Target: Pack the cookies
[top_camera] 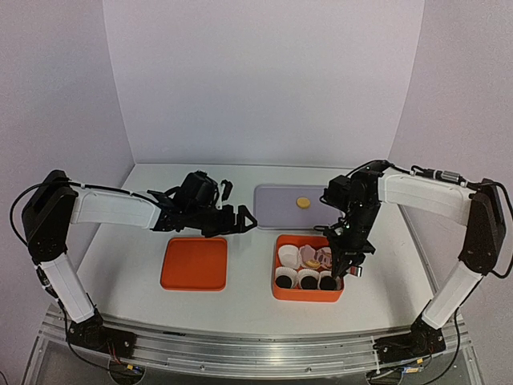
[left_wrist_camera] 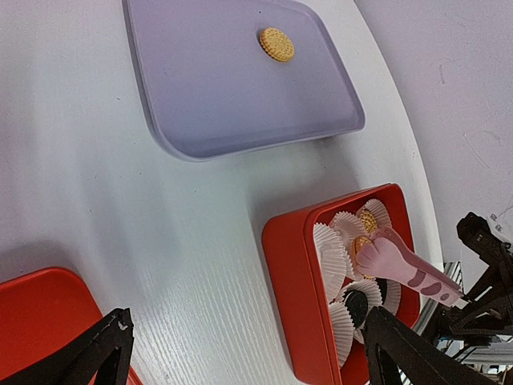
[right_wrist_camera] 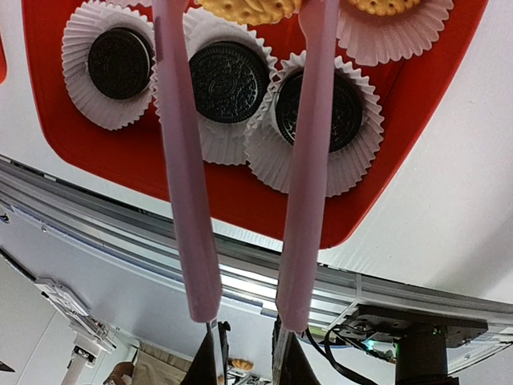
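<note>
The left claw [top_camera: 236,207] hangs wide open and empty, with the orange lid [top_camera: 193,263] just nearside of it and a lone golden cookie [top_camera: 302,203] on the grey tray [top_camera: 276,210] to its right. The right claw [top_camera: 346,255] is clamped on pink tongs [right_wrist_camera: 184,200], which pinch another golden cookie [right_wrist_camera: 248,8] over the orange box [right_wrist_camera: 240,196]. Three black cookies [right_wrist_camera: 228,80] sit in paper cups [right_wrist_camera: 80,48] below it.

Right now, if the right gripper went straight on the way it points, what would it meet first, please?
The right gripper, shut on the pink tongs, points down into the orange box. The golden cookie at the tongs' tips would probably meet the paper cup beneath it first; depth is unclear.
</note>
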Robot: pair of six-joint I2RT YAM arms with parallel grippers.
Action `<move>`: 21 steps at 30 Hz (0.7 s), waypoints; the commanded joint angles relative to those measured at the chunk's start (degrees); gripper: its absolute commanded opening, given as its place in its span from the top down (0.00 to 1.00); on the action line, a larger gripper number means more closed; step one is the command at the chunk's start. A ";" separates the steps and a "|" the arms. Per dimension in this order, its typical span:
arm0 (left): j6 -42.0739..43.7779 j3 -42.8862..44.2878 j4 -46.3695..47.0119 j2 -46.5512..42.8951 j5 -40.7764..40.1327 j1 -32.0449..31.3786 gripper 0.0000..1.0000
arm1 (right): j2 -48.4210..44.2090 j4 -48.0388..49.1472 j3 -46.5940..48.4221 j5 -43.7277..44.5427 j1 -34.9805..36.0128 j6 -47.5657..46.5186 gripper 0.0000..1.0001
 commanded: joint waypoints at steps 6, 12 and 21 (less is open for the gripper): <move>-0.16 0.15 1.72 -2.65 0.33 0.03 0.00 | 1.17 1.92 0.57 0.34 0.37 2.58 1.00; -0.06 0.37 1.55 -2.65 0.24 0.05 0.00 | 1.91 2.69 0.83 0.17 0.37 3.27 1.00; -0.15 0.46 1.31 -2.65 -0.02 0.01 0.00 | 2.22 2.81 1.09 0.91 0.44 3.83 0.96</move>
